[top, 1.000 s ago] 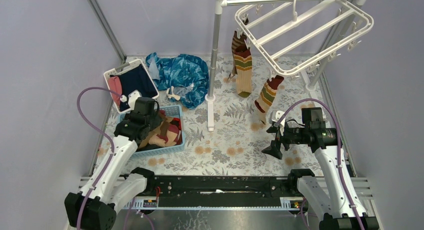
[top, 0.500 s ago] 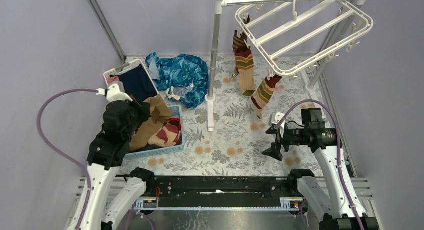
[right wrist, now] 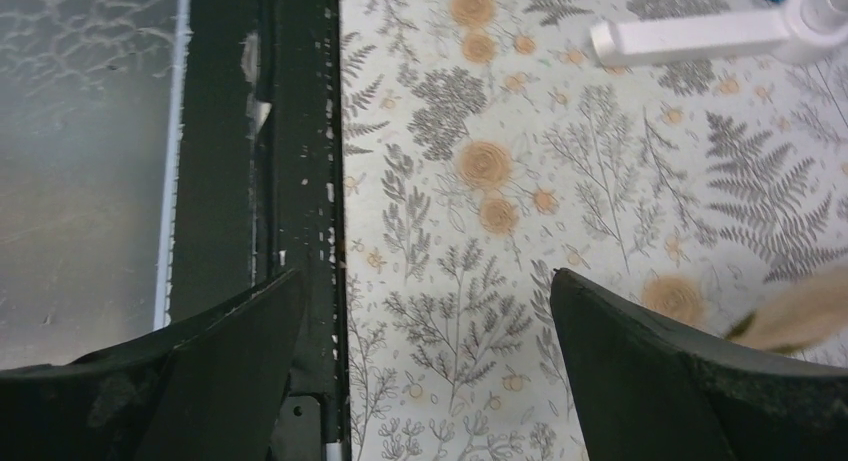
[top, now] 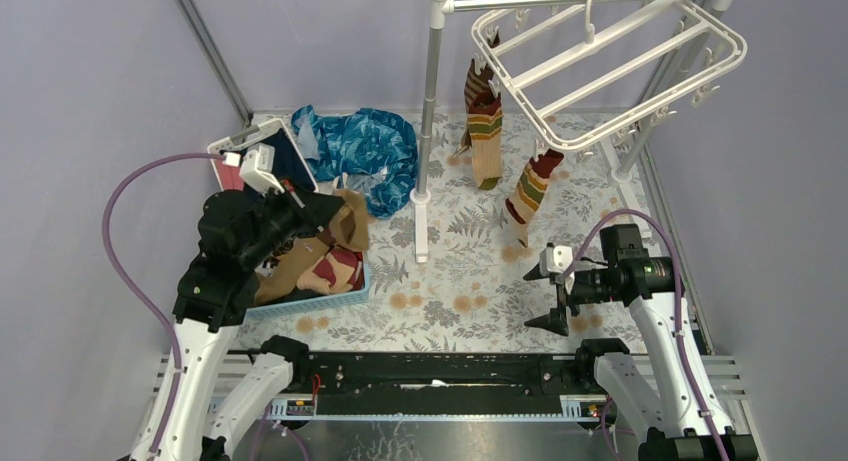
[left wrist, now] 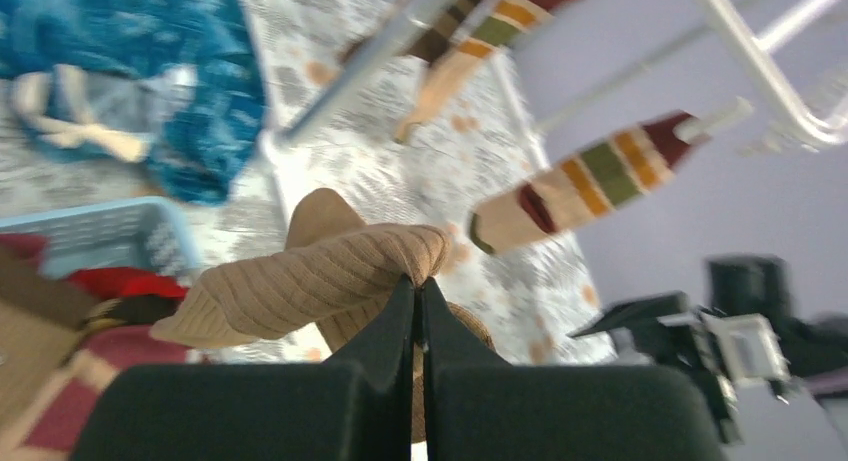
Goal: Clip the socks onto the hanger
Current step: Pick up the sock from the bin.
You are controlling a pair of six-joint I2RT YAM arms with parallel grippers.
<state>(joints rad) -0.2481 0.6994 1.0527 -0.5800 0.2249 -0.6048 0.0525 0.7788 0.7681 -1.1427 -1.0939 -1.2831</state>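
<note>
Jaws of the left gripper point(left wrist: 418, 281) pinch a tan sock point(left wrist: 320, 281) near its end, the rest drooping toward the blue basket point(top: 330, 295). Across the table, up and to the right, the hanger point(top: 585, 146) hangs nearer the right gripper point(top: 540, 301), which gapes empty.

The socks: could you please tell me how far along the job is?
Done: three striped socks hang from the hanger. In hand: the left gripper is shut on a tan sock above the blue basket. Left: clipping that one, plus the socks in the basket. The right gripper is open and empty.
</note>
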